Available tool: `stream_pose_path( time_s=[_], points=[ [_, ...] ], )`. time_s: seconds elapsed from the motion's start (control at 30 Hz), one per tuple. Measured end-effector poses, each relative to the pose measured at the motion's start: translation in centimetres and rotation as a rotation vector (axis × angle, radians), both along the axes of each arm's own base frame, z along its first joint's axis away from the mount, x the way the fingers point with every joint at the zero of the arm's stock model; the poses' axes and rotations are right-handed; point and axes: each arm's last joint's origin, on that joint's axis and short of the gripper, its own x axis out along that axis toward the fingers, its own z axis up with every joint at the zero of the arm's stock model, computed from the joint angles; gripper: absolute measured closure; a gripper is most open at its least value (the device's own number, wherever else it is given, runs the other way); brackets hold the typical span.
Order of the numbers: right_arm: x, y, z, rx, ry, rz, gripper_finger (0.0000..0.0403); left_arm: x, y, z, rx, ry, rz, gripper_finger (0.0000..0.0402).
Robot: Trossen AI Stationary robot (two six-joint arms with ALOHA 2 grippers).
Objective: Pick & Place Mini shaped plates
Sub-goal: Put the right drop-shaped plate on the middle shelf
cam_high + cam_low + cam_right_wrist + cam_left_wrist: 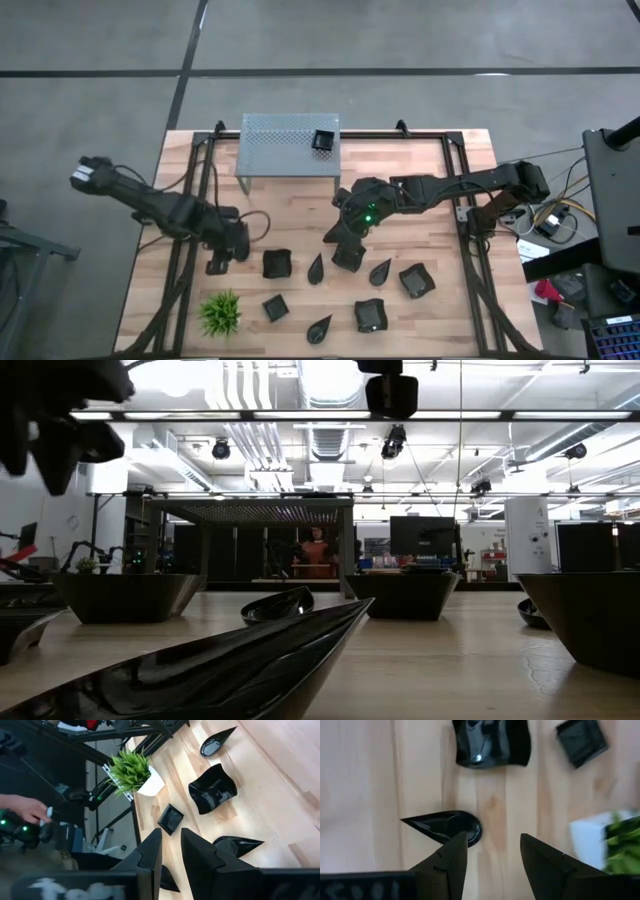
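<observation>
Now — left pincer: I've got it part open, above teardrop plate, ready to grasp.
Right pincer: narrow, empty — mid-frame.

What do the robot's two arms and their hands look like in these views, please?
Both arms are dark, near-black jointed links with black cables running along them. The left arm has a pale block at its outer end. The right arm shows a small green light near its wrist. The left hand and right hand each have two dark, angular, wedge-shaped fingers.
</observation>
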Motion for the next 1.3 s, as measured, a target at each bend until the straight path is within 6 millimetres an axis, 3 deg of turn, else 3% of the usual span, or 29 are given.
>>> stream_pose_path(
  time_s=[0.23,0.7,1.07,1.3],
  points=[
    [-0.3,0.0,-0.4,-0.063,0.027,0.045,0.0338,-0.1,-1.7,-3.1,0.036,-0.042,-0.011,0.0227],
    [-0.6,0.0,-0.9,-0.066,0.075,0.045,0.0346,0.0,-2.3,-7.1,-0.003,-0.039,-0.019,0.0227],
    [-0.5,-0.1,-0.9,-0.068,0.081,0.001,0.0346,-0.8,-1.8,-9.5,0.041,0.03,-0.027,0.0227],
    [-0.5,-0.2,-0.9,-0.058,0.087,-0.03,0.0346,-0.6,-1.8,-9.6,0.07,0.005,-0.033,0.0227]
  ],
)
